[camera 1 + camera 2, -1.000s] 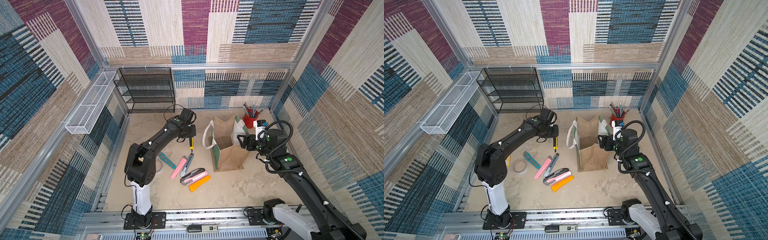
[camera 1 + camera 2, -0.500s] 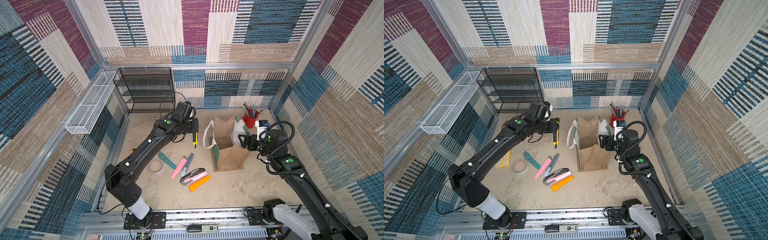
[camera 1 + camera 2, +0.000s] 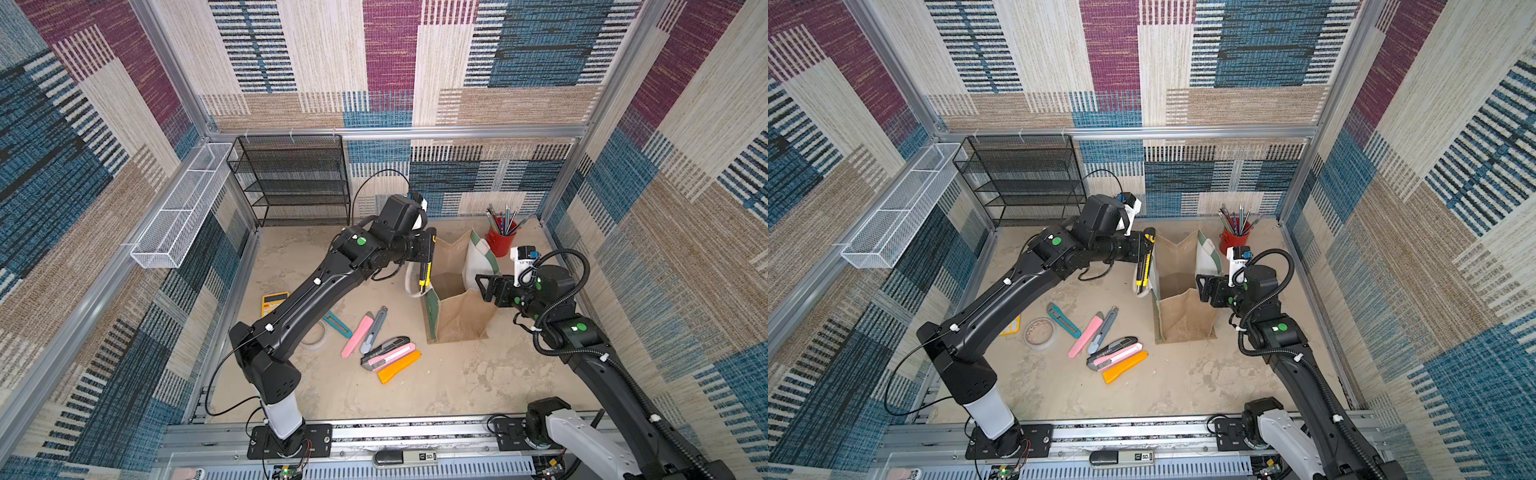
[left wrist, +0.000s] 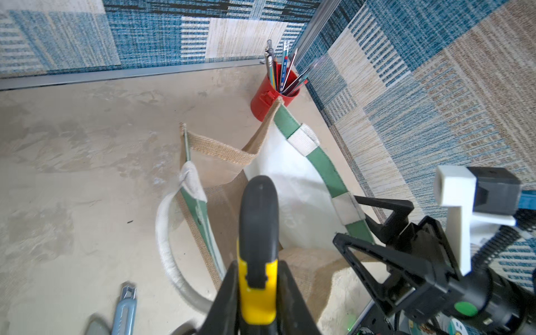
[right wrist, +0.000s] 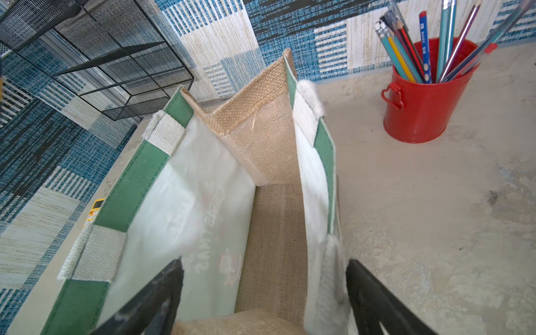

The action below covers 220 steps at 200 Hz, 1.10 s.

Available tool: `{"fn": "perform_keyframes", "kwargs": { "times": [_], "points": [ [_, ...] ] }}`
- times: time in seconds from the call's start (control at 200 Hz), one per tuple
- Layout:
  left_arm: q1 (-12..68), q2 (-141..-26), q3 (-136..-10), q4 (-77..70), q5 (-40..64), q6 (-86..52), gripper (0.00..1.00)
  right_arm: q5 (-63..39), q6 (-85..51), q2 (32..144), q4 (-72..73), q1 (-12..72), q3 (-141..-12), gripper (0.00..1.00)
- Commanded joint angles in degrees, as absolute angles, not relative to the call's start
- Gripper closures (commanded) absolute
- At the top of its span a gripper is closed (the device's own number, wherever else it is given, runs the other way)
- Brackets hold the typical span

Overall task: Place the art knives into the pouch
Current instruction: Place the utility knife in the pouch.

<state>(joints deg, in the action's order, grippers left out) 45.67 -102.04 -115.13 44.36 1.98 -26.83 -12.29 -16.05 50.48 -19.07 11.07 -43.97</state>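
Observation:
My left gripper (image 3: 426,249) is shut on the art knife (image 3: 424,268), a black and yellow cutter that hangs tip down. It hovers at the left rim of the pouch (image 3: 457,320), over a white loop handle (image 4: 166,232). The pouch is a tan jute bag with green-white trim that stands upright and open. In the left wrist view the art knife (image 4: 256,220) points at the pouch mouth (image 4: 220,162). My right gripper (image 3: 482,287) is open at the pouch's right rim. In its wrist view one finger (image 5: 162,287) is inside the pouch (image 5: 266,139) and the other outside.
A red pencil cup (image 3: 500,243) stands behind the pouch in the back right corner. Several other cutters (image 3: 386,349) lie on the floor left of the pouch, with a tape roll (image 3: 1040,332) and a yellow calculator (image 3: 272,301). A black mesh shelf (image 3: 299,183) stands at the back.
My left arm has swung right and up with the art knife, from the floor left of the pouch to its left rim. My right gripper has hardly moved.

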Motion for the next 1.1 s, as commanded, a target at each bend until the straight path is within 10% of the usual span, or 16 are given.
{"fn": "perform_keyframes", "kwargs": {
  "times": [0.0,0.626,0.866,1.097],
  "points": [
    [46.83,-104.85,-118.37,45.02,3.94,-25.09,1.00,-13.35,-17.33,49.69,-16.63,11.16,-43.45,0.12],
    [47.20,-123.30,-134.85,50.89,2.78,-23.30,1.00,-13.76,-17.25,47.55,-17.75,11.16,-42.63,0.12],
    [47.20,-122.38,-134.66,51.24,2.25,-21.39,0.45,-13.80,-17.17,47.48,-18.97,11.12,-43.32,0.12],
    [47.11,-119.52,-133.41,51.24,0.48,-17.88,0.25,-15.09,-16.57,47.55,-19.69,11.16,-44.00,0.12]
  ]
}}
